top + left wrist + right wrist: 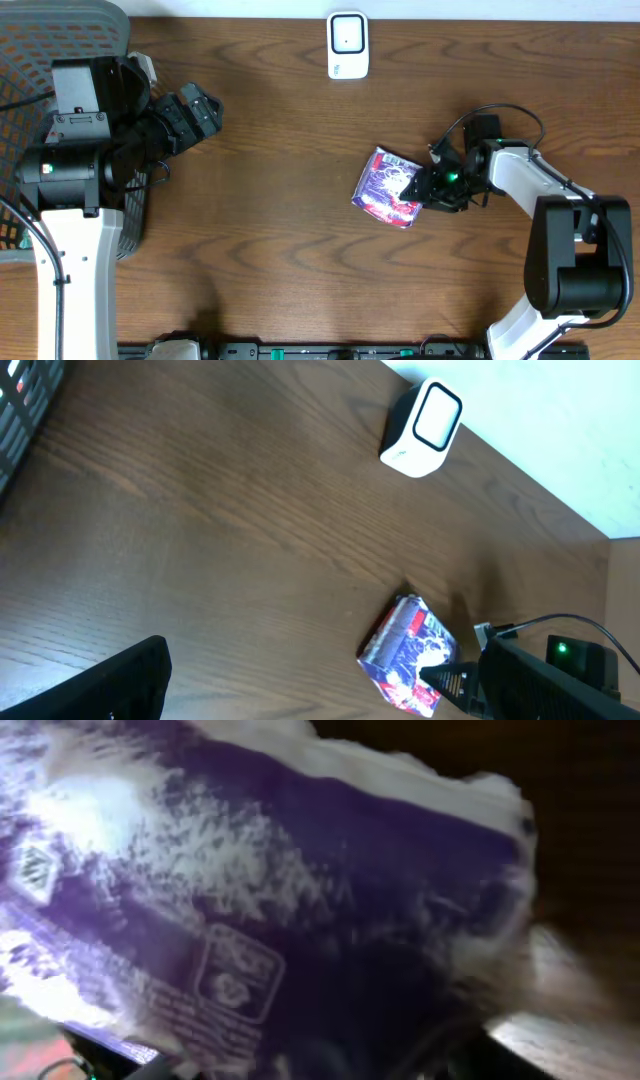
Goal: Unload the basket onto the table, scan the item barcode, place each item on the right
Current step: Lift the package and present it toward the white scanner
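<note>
Right of centre on the wooden surface (270, 240) lies the item, a small purple-and-white packet (388, 188), flat, w/ some red print along its near edge. The right arm (535, 185) reaches in from the right side. The right jaws sit at the packet's right edge and touch it. In the left wrist view a dark fingertip (440, 678) meets that edge. Whether they are clamped on it or only set around it I cannot tell (the right wrist cam is filled w/ blurred purple wrapper and shows no clear finger). A green light (452, 177) glows on the arm just behind the jaws. Print on the packet is too small and blurred to read.

At the far edge, approx. mid-width, stands the white scanner (347, 45), its rounded window visible from above, well apart from the packet.

The left arm (75, 150) is at the far left over a grey mesh basket (60, 30), well apart from packet and scanner. The left jaws stand wide, holding nothing; two black fingers show at the bottom of the left wrist view.
</note>
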Controlling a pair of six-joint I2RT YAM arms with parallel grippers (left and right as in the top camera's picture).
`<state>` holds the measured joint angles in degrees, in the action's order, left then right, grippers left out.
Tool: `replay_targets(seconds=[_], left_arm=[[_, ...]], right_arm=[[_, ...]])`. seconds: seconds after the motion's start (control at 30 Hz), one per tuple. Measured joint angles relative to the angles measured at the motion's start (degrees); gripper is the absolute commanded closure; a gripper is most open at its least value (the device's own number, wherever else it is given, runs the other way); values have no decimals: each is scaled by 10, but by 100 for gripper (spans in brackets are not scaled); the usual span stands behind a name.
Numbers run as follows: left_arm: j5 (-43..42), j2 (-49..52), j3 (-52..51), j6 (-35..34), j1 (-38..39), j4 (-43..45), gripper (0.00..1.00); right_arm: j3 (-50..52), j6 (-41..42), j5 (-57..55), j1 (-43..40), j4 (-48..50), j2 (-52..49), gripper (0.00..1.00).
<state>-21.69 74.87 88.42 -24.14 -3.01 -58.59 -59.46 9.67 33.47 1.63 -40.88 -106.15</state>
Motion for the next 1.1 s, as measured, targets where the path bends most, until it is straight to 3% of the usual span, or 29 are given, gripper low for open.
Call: replay_targets(seconds=[0.03, 0.07, 0.23, 0.43, 0.5, 0.6, 0.8, 0.9, 1.07, 1.1], left_arm=[[0, 0, 0, 0, 0, 0, 2], [0, 0, 0, 0, 0, 0, 2], [0, 0, 0, 0, 0, 0, 2], [0, 0, 0, 0, 0, 0, 2], [0, 0, 0, 0, 0, 0, 2], [0, 0, 0, 0, 0, 0, 2], [0, 0, 0, 0, 0, 0, 2], [0, 0, 0, 0, 0, 0, 2], [0, 0, 0, 0, 0, 0, 2], [0, 0, 0, 0, 0, 0, 2]], right_arm=[[0, 2, 4, 0, 3, 1, 93], [-3, 0, 5, 0, 1, 2, 99], [-56, 11, -64, 0, -66, 23, 99], [-219, 92, -408, 39, -215, 74, 99], [-237, 134, -541, 66, -232, 89, 99], [-238, 168, -640, 92, -241, 86, 99], [-238, 179, -748, 119, -219, 16, 95], [-238, 167, -766, 134, -212, -38, 85], [-237, 154, -780, 189, -212, -103, 47], [-237, 153, -772, 203, -209, -103, 44]])
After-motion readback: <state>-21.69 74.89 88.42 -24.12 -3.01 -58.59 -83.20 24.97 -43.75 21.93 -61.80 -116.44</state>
